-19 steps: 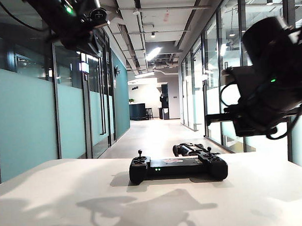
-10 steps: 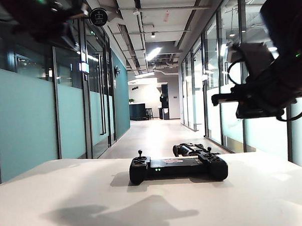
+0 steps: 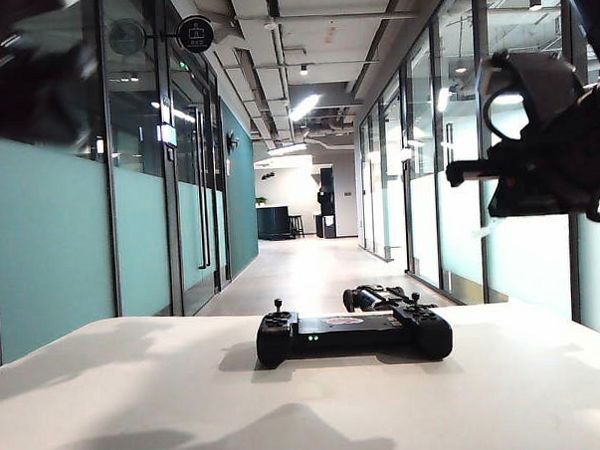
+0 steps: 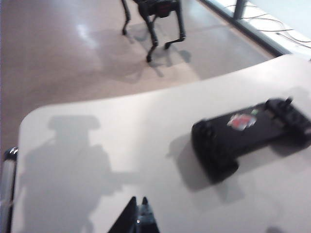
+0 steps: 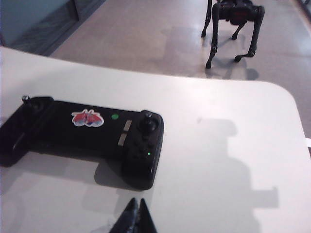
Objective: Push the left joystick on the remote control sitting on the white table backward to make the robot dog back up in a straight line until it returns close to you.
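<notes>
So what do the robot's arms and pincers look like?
Both arms are big, black and chunky. The right arm has black cables looping around it and a thin black bar sticking out sideways. The left arm is just a dark blur. Each wrist camera shows its pincer as slim, dark, pointy tips: left pincer, right pincer.

— Where's my left arm (image 3: 30,82)?
— High at the upper left of the exterior view, dark and motion-blurred. The left gripper (image 4: 138,218) shows only its tips on the wrist camera, pressed close together, looks shut.
— And the right arm (image 3: 556,154)?
— Raised at the right edge of the exterior view, forearm about level, pointing inward. On my wrist feed the right gripper (image 5: 136,217) has its fingertips meeting at a point, jaws fully closed, nothing between them.
</notes>
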`<action>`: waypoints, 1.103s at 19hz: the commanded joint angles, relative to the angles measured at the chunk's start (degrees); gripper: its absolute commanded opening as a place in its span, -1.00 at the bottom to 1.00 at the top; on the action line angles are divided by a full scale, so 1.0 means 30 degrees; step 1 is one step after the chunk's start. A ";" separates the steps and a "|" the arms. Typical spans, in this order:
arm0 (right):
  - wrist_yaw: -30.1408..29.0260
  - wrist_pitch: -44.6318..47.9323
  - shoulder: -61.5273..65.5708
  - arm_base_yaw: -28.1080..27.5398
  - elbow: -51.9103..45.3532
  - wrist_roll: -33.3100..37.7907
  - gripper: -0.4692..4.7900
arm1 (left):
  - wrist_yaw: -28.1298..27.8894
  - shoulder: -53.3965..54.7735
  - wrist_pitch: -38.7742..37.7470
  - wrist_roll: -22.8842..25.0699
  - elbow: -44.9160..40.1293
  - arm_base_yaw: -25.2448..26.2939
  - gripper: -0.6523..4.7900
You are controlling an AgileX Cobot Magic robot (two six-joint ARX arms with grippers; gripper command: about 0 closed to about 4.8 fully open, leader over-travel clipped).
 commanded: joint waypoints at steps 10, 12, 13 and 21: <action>-0.0510 -0.0022 -0.0262 0.0022 0.0029 -0.0342 -0.84 | -0.0685 -0.1785 0.0940 0.0102 -0.4976 0.0022 -0.78; -0.0852 -0.0029 -0.0277 0.0022 0.0029 -0.0393 -0.85 | -0.0692 -0.1785 0.0962 0.0117 -0.4976 0.0022 -0.78; -0.0976 -0.0029 -0.0277 0.0022 0.0029 -0.0401 -0.85 | -0.0692 -0.1785 0.0962 0.0117 -0.4976 0.0022 -0.78; -0.1399 -0.2361 -0.1770 0.0022 0.0022 -0.0474 -0.85 | -0.0685 -0.1785 0.0954 0.0117 -0.4976 0.0029 -0.78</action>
